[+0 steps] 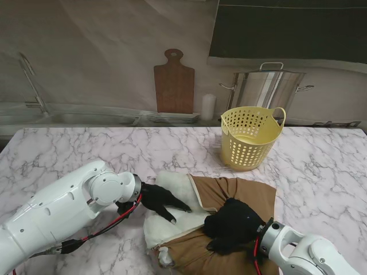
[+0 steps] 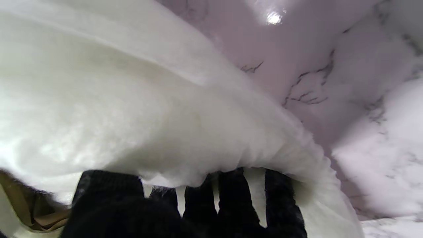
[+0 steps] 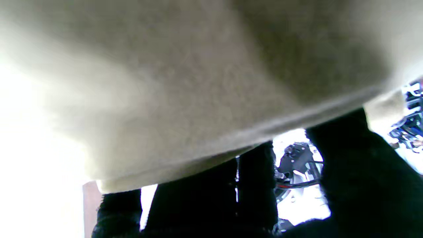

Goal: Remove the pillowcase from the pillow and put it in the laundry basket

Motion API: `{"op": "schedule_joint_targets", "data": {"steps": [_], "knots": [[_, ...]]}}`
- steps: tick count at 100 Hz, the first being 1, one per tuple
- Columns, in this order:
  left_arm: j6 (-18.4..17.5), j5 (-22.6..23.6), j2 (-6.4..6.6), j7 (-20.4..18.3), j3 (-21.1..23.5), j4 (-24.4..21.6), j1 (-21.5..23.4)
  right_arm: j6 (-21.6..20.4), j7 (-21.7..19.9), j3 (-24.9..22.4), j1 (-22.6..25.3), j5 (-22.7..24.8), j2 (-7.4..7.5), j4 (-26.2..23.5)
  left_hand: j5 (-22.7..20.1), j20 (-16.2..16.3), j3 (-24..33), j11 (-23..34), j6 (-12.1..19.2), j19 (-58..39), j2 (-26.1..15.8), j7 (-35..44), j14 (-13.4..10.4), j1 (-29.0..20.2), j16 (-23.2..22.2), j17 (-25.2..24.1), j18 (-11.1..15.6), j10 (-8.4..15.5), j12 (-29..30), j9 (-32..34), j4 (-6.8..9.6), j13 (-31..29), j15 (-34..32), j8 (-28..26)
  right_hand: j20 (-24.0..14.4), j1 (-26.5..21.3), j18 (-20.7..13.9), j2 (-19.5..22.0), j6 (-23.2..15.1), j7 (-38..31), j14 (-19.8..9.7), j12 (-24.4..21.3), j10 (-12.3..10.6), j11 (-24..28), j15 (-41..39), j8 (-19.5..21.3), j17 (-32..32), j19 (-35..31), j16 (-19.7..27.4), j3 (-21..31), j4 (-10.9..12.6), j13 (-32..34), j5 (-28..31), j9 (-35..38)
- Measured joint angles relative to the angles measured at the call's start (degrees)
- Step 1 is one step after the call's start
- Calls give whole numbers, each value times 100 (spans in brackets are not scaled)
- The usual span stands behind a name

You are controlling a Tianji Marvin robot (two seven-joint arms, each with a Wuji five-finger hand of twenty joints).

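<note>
The brown fabric pillowcase (image 1: 229,197) is lying near the worktop's near edge, partly peeled back, with the white fluffy pillow (image 1: 172,206) sticking out of its open left end. To do this step well, I judge the pillow should be pinned flat while the case is drawn off rightward, towards the basket side, in one steady pull so the seam does not snag. The black-gloved left hand (image 1: 162,200) is pressing on the exposed pillow, its fingers (image 2: 231,198) stretched out and slightly apart, holding nothing. The black-gloved right hand (image 1: 232,224) is bunching the brown cloth, fingers curled and clamped on it. The yellow perforated plastic laundry basket (image 1: 250,137) is standing upright farther from me, towards the worktop's far right, just behind the pillowcase.
</note>
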State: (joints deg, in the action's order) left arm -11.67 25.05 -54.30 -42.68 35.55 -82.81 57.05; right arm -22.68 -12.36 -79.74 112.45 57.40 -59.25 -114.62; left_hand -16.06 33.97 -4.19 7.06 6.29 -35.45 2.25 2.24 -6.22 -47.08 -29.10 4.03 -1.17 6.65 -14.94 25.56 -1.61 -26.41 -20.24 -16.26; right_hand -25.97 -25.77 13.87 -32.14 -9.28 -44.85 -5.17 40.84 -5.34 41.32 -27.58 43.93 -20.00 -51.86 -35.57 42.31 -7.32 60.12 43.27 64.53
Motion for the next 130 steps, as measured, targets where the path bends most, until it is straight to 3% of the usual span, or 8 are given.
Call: {"op": "schedule_joint_targets", "data": {"steps": [12, 23, 30, 39, 64, 74, 99, 130], "knots": [[24, 150, -33, -65, 236, -50, 153, 39, 410, -7, 54, 423, -4, 12, 6, 0, 0, -6, 30, 0, -12, -2, -37, 0, 0, 0, 40, 90, 0, 0, 0, 0, 21, 0, 0, -51, -160, 0, 5, 1534, -169, 142, -237, 650, -239, -708, -294, -57, -10, 247, 49, 233, -458, -3], [18, 503, -98, -145, 906, -233, 629, 83, 487, 158, -75, 338, 6, 157, 6, 0, 0, -102, 46, 88, -13, -2, -37, 0, 83, 0, 32, 142, 0, 0, 0, 1, 356, 0, 0, -360, -139, 6, -6, 1849, -170, 284, -258, 836, -373, -1061, -362, -173, -25, 367, 23, 286, -669, -3], [17, 661, -144, -191, 1549, -447, 1116, 141, 451, 333, -255, 138, 21, 286, 6, 0, 0, -223, 46, 294, -12, -2, 252, -24, 272, 8, -496, 138, 22, -4, 0, 33, 698, 1, -49, -563, 55, 176, -86, 1849, -161, 381, -259, 954, -546, -1139, -367, -371, -158, 377, 17, 293, -669, -3], [-10, 860, -141, -166, 2163, -749, 1658, 191, 343, 529, -530, -245, 27, 459, 6, -2, 0, -378, -107, 289, -11, -4, 424, -95, 459, 124, -1114, -71, 149, -80, 0, 114, 1018, 1, -187, -713, 250, 276, -235, 1849, -147, 483, -259, 1024, -724, -1264, -386, -625, -223, 377, -24, 357, -669, -3], [-482, 1295, -137, 467, 3397, -1466, 2668, 177, 152, 767, -1043, -475, 29, 721, -249, -3, 155, -378, -917, 289, 46, 20, 1636, -578, 500, 191, -1258, -1212, 178, 66, 0, 30, 1024, 3, -276, -773, 422, 276, -369, 1787, -91, 500, -223, 1029, -821, -1367, -443, -767, -334, 377, -25, 399, -670, -3], [-682, 1401, -141, 873, 3760, -1653, 2991, 180, 121, 839, -1165, -563, 35, 836, -429, -3, 192, -318, -1181, 289, -6, 82, 1752, -835, 500, 218, -1323, -1436, 177, 282, 0, -69, 997, 3, -341, -773, 548, 276, -432, 1728, -78, 508, -215, 1040, -964, -1427, -489, -942, -345, 377, -28, 444, -670, -3], [-1078, 1101, -198, 1630, 3936, -1833, 3365, 191, 191, 1063, -1432, -648, 40, 1103, -654, -3, 211, -281, -1205, 289, -212, 210, 1796, -917, 500, 273, -1332, -1492, 124, 369, 0, -197, 902, 2, -446, -773, 619, 331, -443, 1497, -60, 502, -203, 1046, -978, -1771, -568, -1055, -350, 374, -68, 451, -674, -3], [-1092, 679, -236, 1757, 3532, -1748, 3290, 732, 855, 1259, -1578, -70, -24, 1319, -1197, -3, 211, -133, -1336, 289, -314, 600, 1809, -830, 437, 283, -1345, -1603, -47, 840, 0, -250, 859, -410, -450, -1011, 607, 618, -140, 1497, -49, 356, -160, 880, -897, -1927, -560, -1066, -348, 366, -204, 453, -805, -3]]}}
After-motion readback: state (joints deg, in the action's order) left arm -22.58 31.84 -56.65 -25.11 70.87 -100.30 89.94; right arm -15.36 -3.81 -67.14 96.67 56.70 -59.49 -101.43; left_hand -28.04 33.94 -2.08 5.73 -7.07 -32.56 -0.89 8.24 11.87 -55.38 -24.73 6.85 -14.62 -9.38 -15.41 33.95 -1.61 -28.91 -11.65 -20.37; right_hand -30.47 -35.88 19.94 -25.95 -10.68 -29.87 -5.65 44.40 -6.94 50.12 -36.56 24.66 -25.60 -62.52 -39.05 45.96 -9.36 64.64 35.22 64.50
